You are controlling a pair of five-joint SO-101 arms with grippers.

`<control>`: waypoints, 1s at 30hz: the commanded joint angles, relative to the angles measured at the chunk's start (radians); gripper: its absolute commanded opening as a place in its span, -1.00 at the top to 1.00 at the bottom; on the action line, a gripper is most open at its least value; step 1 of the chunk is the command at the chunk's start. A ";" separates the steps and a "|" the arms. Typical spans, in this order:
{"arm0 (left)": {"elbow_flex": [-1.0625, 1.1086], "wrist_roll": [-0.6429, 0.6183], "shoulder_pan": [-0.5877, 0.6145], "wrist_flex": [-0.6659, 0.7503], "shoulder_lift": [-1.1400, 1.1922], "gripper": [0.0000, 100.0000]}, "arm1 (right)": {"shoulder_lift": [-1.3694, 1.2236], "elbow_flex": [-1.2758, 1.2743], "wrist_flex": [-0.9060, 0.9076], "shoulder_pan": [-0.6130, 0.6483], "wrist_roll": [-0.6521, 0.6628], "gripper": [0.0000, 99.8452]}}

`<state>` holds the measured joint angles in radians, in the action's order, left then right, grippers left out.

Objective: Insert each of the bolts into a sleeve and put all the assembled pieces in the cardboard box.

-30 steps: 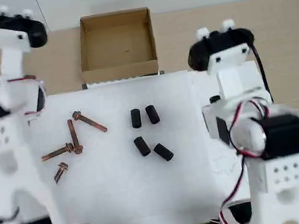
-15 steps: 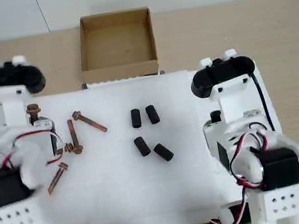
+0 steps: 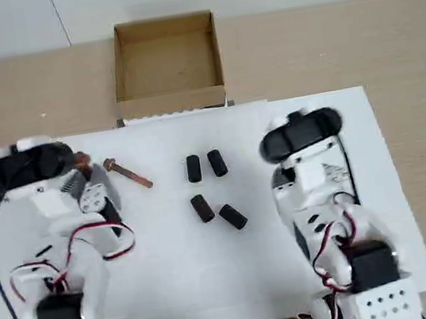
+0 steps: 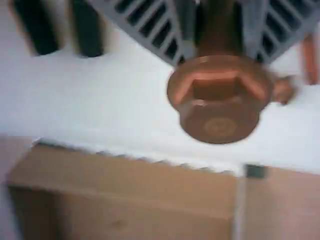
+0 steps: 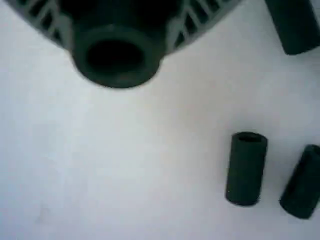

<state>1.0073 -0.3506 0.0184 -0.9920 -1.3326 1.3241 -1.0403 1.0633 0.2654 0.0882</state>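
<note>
Bolt (image 4: 218,97) up close first: copper-coloured metal, a hexagonal head on a broad round flange, and the left gripper (image 4: 217,22) was clamped on its shank between grey ribbed fingers (image 4: 145,25). A small round stamp sat on the end face of the head, too blurred to read.

Over on the other side, the right gripper (image 5: 117,17) was clenched around a black sleeve (image 5: 115,57). It was a smooth matte tube, hollow end facing the camera, pinched between slatted grey pads (image 5: 192,22).

Both arms were low over the white paper sheet (image 3: 183,284), the left one with its catch above the sheet's left part, the right one above the right part.

Further out, a loose bolt (image 3: 127,174) lay slantwise on the paper just beside the left arm, thread end pointing toward the middle. Four loose sleeves (image 3: 202,208), short black cylinders, lay mid-sheet between the two arms. Two were side by side farther out, and two were nearer the arms, apart from each other.

Beyond the sheet's far edge stood the cardboard box (image 3: 174,101): square, plain brown, open at the top, its front wall touching the paper's edge.
</note>
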 commanded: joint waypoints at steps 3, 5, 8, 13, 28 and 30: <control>0.101 -0.074 -0.081 0.163 -0.121 0.99 | 0.105 -0.118 -0.153 0.153 -0.057 0.99; 0.119 -0.074 -0.107 0.175 -0.155 0.99 | 0.131 -0.161 -0.179 0.202 -0.058 0.99; 0.142 -0.106 -0.149 0.175 -0.195 0.99 | 0.163 -0.213 -0.213 0.255 -0.057 0.99; 0.147 -0.206 -0.219 0.172 -0.247 0.99 | 0.209 -0.279 -0.265 0.329 -0.054 0.99; 0.148 -0.330 -0.448 0.175 -0.316 0.99 | 0.312 -0.311 -0.268 0.489 -0.055 0.99; 0.147 -0.336 -0.453 0.175 -0.316 0.99 | 0.312 -0.311 -0.269 0.489 -0.052 0.99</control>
<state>1.1577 -0.6759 -0.4235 -0.8493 -1.6379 1.6233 -1.3594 0.8178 0.7472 0.0391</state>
